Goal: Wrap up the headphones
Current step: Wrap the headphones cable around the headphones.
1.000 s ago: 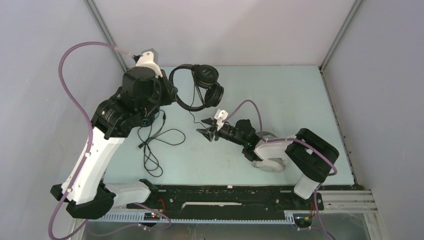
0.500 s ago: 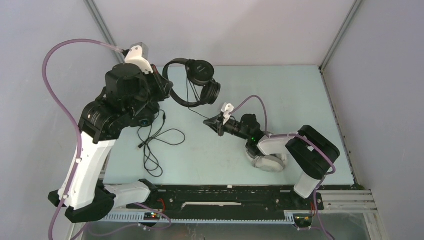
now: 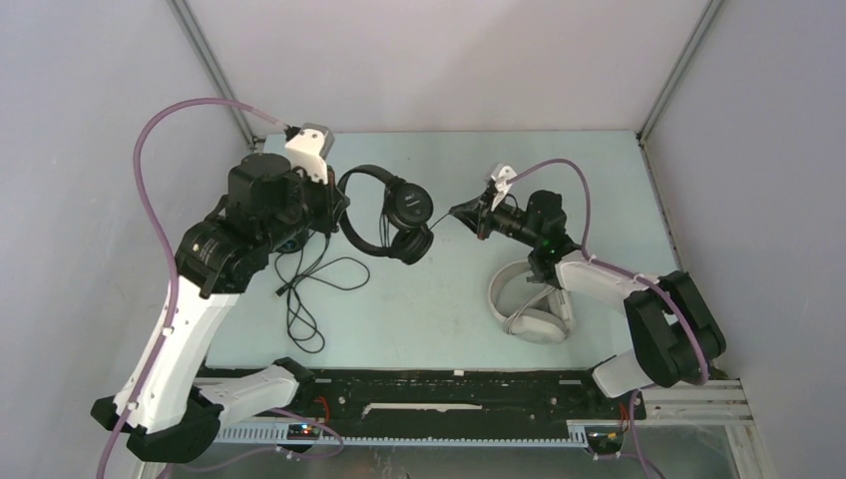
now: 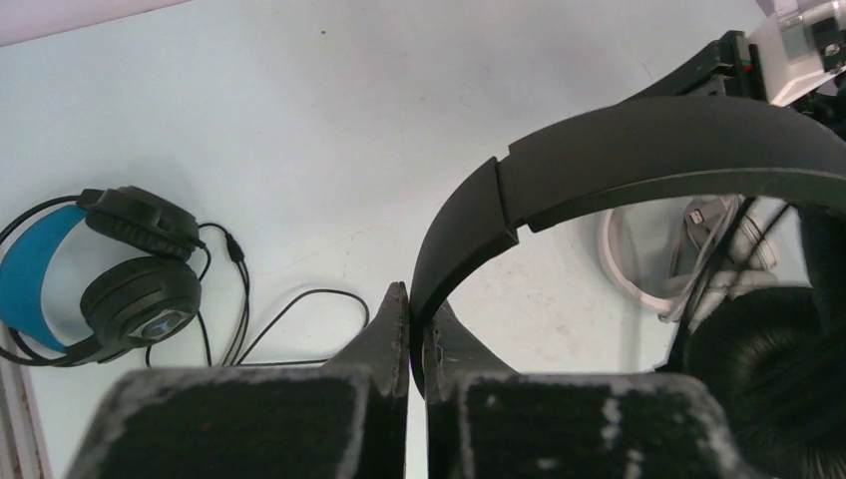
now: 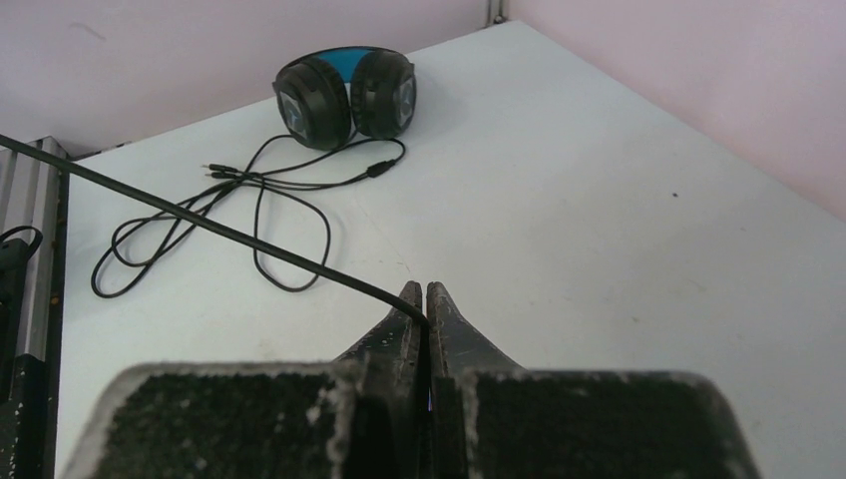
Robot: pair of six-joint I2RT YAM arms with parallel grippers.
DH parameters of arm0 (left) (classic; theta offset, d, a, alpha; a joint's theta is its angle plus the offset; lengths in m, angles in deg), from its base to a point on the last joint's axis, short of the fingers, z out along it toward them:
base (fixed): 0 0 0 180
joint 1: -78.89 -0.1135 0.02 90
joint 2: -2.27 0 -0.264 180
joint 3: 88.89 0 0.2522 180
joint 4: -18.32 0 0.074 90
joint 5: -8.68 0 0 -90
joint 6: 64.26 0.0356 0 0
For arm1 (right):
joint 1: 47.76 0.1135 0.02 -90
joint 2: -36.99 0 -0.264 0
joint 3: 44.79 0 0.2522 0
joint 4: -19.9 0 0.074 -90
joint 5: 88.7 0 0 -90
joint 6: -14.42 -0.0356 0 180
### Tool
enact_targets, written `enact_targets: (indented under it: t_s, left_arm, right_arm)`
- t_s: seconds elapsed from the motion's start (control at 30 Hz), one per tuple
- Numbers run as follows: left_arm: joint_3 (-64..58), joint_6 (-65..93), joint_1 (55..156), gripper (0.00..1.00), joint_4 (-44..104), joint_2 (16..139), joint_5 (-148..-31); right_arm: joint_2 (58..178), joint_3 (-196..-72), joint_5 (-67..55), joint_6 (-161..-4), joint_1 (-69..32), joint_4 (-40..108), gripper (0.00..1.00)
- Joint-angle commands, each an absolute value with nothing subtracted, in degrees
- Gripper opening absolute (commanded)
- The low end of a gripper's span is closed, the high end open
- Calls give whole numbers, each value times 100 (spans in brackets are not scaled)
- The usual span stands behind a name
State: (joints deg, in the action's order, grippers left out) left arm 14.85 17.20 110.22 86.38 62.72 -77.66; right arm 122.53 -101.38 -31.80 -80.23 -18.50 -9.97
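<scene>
We look down on a pale table (image 3: pixel 599 200) with two robot arms reaching in from its near edge. The left gripper (image 4: pixel 417 317) is pressed together on the headband of a thin black on-ear headset (image 3: pixel 391 215), holding it lifted above the table's left half with the ear cups hanging towards the middle. The right gripper (image 5: pixel 425 299) is closed tight, pinching that headset's thin black cable (image 5: pixel 200 222), which runs in a straight line from the ear cups across to the fingertips. A white over-ear headset (image 3: pixel 539 327) lies flat on the table under the right arm. A bulky black over-ear headset with blue lining (image 4: pixel 140 289) lies on the table near the left arm, its own loose lead (image 3: pixel 309 289) looped beside it.
</scene>
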Motion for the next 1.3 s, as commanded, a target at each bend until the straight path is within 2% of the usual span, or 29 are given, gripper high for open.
enact_targets:
  t_s: [0.0, 0.17, 0.27, 0.4, 0.57, 0.7, 0.83, 0.97, 1.27]
  left_arm:
    - [1716, 1571, 10908, 0, 8165, 6095, -7496]
    - [1780, 773, 10505, 0, 7893, 5841, -6970]
    - [1614, 713, 10412, 0, 7454, 5636, -7497]
    - [1275, 1299, 10408, 0, 7096, 5580, -8928]
    - [821, 2310, 10412, 0, 7402, 5618, -9508]
    - [634, 3152, 10480, 0, 8039, 5810, -9772]
    - [310, 3718, 11028, 0, 8234, 5841, -8876]
    - [84, 3980, 11407, 0, 8197, 6002, -7544]
    - [-442, 4444, 11941, 0, 7920, 6312, -6500]
  right_arm:
    - [12138, -10301, -3073, -8225, -2224, -297, 0]
    - [12165, -10302, -3055, -8255, -2199, -111, 0]
    - [12239, -10300, -3150, -8365, -2171, -191, 0]
    - [12226, -10459, -3425, -8542, -2169, -189, 0]
    - [12166, -11183, -3672, -8517, -2190, 1033, 0]
    - [12211, -12041, -3895, -8519, -2343, 2567, 0]
    - [12341, -13204, -4197, -8462, -2338, 4270, 0]
    - [12437, -14069, -3938, -8633, -2243, 5773, 0]
    - [12650, -15128, -4245, -9172, -1743, 6861, 0]
